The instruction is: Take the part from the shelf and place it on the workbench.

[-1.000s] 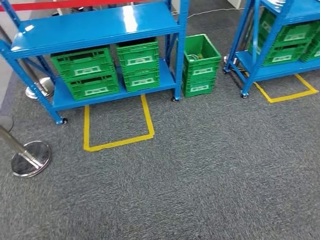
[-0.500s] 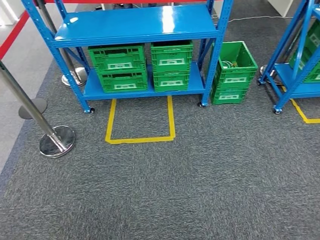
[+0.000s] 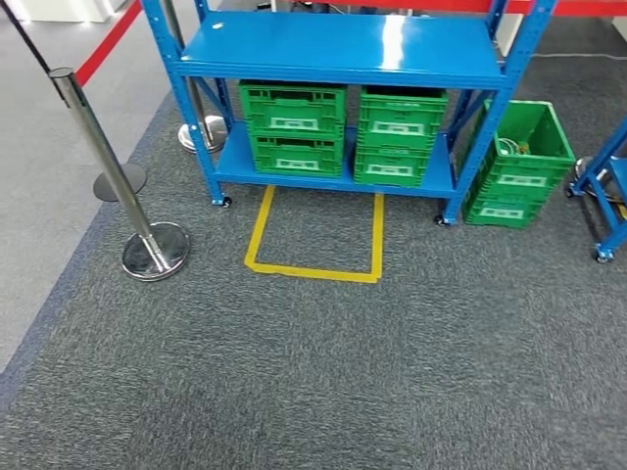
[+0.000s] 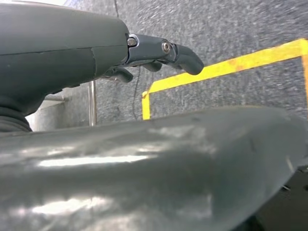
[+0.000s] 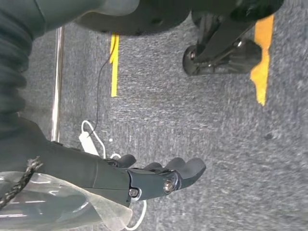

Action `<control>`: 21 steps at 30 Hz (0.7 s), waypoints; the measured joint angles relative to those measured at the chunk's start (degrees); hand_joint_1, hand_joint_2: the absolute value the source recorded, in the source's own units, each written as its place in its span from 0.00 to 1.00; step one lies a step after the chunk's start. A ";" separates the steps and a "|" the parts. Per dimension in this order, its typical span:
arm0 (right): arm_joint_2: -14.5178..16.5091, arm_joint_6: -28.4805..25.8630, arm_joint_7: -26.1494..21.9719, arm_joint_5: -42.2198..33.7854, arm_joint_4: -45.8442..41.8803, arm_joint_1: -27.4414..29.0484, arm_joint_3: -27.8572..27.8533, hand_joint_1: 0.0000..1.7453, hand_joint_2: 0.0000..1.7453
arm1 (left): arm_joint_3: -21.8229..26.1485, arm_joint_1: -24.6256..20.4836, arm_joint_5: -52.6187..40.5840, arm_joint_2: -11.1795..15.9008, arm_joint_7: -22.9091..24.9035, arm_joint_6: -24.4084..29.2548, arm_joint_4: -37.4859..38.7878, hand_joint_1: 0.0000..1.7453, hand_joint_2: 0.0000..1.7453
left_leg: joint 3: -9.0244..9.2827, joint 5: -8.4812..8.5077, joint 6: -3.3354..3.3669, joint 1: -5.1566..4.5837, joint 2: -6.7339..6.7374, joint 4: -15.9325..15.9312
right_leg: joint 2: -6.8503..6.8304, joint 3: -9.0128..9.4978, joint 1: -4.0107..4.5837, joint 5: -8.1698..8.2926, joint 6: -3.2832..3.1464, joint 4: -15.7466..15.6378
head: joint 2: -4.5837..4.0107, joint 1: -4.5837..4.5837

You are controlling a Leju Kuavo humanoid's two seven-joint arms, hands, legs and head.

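1. The part itself cannot be made out; the blue shelf [image 3: 340,49] stands ahead on the grey carpet [image 3: 333,372], its upper board bare.
2. Four green crates [image 3: 296,127] sit in two stacks on the shelf's lower board, one stack toward the left end, the other [image 3: 399,137] toward the right end.
3. Another stack of two green crates [image 3: 521,162] stands on the carpet just beside the shelf's right front post, with cables inside.
4. A yellow taped outline [image 3: 317,269] marks the carpet at the shelf's front edge.
5. A chrome stanchion [image 3: 152,245] with a red belt [image 3: 107,44] stands left of the shelf.
6. The left hand [image 4: 160,50] hangs over the carpet, fingers extended, holding nothing.
7. The right hand [image 5: 160,180] likewise hangs released, fingers loosely extended.
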 joint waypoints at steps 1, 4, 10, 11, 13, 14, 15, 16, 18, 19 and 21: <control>0.00 0.02 0.00 -0.02 0.00 -0.13 -0.01 0.00 0.00 | 0.02 0.04 -0.08 -0.02 0.00 0.02 0.00 0.00 0.00 | 0.23 0.20 0.27 0.21 -0.54 -0.37 | 1.26 -0.31 -0.04 -0.87 0.21 1.21 | 0.00 0.16; 0.00 0.56 -0.03 -0.44 0.00 -0.12 -0.27 0.00 0.00 | 0.08 -0.18 -0.35 -0.13 0.00 0.10 0.00 0.00 0.00 | 0.49 0.30 0.89 0.45 -1.98 -0.69 | 5.61 -5.63 -0.13 -5.37 0.54 11.28 | 0.00 0.59; -0.02 0.93 -0.56 -0.77 -0.02 0.00 -0.96 0.00 0.00 | 0.72 -0.22 -0.60 -0.17 -0.11 0.18 0.00 0.00 0.00 | 1.81 -1.07 0.27 0.32 -3.85 -0.31 | 6.32 -5.07 -0.16 2.76 0.39 3.79 | 0.00 0.65; -0.02 0.87 -0.63 -0.73 -0.02 -0.07 -1.02 0.00 0.00 | 0.87 -0.27 -0.62 -0.16 -0.14 0.19 0.00 0.00 0.00 | 1.84 -1.28 -0.02 0.24 -3.95 -0.15 | 6.44 -4.08 -0.14 3.49 0.16 1.57 | 0.00 0.61; -0.02 0.69 -0.68 -0.60 -0.02 -0.11 -1.07 0.00 0.50 | 1.15 -0.34 -0.65 -0.13 -0.17 0.20 0.00 0.00 0.00 | 1.68 -1.42 -0.44 0.12 -4.05 0.09 | 6.63 -3.49 0.01 3.33 -0.38 0.46 | 0.00 0.53; -0.01 0.48 -0.66 -0.45 -0.02 -0.07 -1.07 0.00 0.75 | 1.24 -0.35 -0.67 -0.11 -0.18 0.20 -0.01 0.00 0.00 | 1.66 -1.51 -0.60 0.17 -4.05 0.13 | 6.62 -3.46 -0.05 3.37 -0.69 0.46 | 0.00 0.48; 0.00 0.19 -0.62 -0.27 -0.03 -0.04 -1.07 0.00 1.00 | 1.32 -0.34 -0.69 -0.10 -0.22 0.21 -0.01 0.00 0.00 | 1.60 -1.87 -0.83 0.22 -3.99 0.51 | 6.57 -3.35 -0.12 3.36 -0.96 0.38 | 0.00 0.43; 0.01 -0.12 -0.58 0.02 -0.04 -0.03 -1.07 0.00 1.00 | 1.37 -0.35 -0.73 -0.10 -0.28 0.22 -0.01 0.00 0.00 | 1.20 -2.66 -1.15 0.29 -3.89 1.63 | 6.47 -3.20 -0.24 3.33 -1.26 0.28 | 0.00 0.25; 0.02 -0.69 -0.20 1.12 -0.07 -0.07 -1.03 0.00 1.00 | 1.43 -0.39 -0.94 -0.09 -0.40 0.26 0.00 0.00 0.00 | -1.21 -5.54 -1.93 0.57 -3.68 7.02 | 6.20 -2.92 -0.37 3.17 -1.80 0.18 | 0.00 -0.03; 0.02 -0.89 0.27 2.00 -0.07 -0.06 -0.89 0.00 1.00 | 1.44 -0.40 -1.10 -0.08 -0.44 0.27 0.00 0.00 0.00 | -3.07 -7.08 -2.30 0.79 -3.64 10.79 | 6.06 -2.83 -0.37 3.05 -2.02 0.18 | 0.00 -0.12; 0.02 -1.36 1.36 3.17 -0.07 0.03 -0.38 0.00 1.00 | 1.47 -0.34 -1.42 -0.05 -0.45 0.29 0.00 0.00 0.00 | -5.67 -7.93 -2.97 1.35 -3.56 15.54 | 5.88 -2.57 -0.38 2.84 -2.31 0.18 | 0.00 -0.10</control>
